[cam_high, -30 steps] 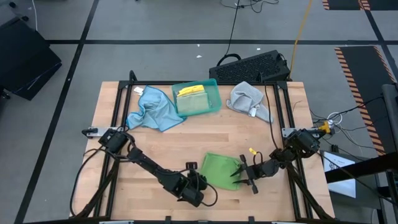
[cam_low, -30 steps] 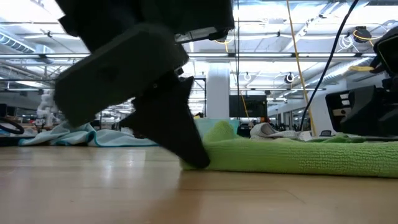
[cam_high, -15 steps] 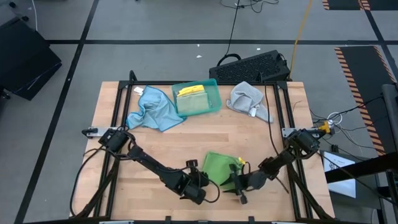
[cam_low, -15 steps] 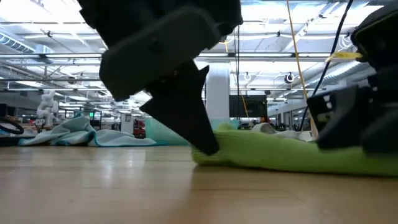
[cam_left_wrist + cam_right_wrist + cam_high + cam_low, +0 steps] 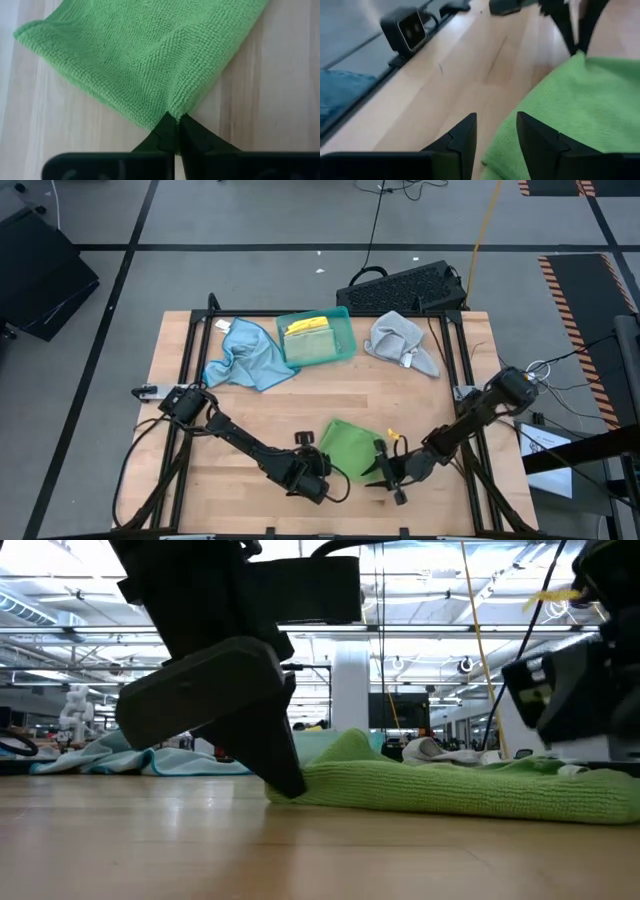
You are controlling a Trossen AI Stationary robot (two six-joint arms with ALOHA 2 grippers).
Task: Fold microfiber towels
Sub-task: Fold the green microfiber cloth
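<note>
- The soft bright-green microfiber towel (image 5: 349, 448) lies flat near the front edge of the pale wooden desk (image 5: 300, 395), well in front of the teal plastic tray (image 5: 343, 325) at the desk's back.
- The left gripper (image 5: 173, 131) sits at the towel's front-left corner, clenched on a pinch of the green hem; the left wrist view shows the cloth puckering into a ridge that runs straight away from the fingertips.
- From that pinch the whole towel stretches ahead of the left gripper, toward the right gripper, so in my judgement the coming fold has to carry this corner up and over in that direction.
- The right gripper (image 5: 389, 477) is at the towel's front-right edge, its fingers (image 5: 539, 141) spread apart and holding nothing (one seems to hang over the green edge, though whether it touches the cloth I cannot tell).
- Both grippers are just beside the towel, on opposite sides of it; only the left one has it.
- Relative to the tray: a crumpled light-blue cloth (image 5: 243, 355) lies to its left, a rumpled grey cloth (image 5: 401, 341) to its right, and a folded yellow cloth (image 5: 309, 327) rests inside it.
</note>
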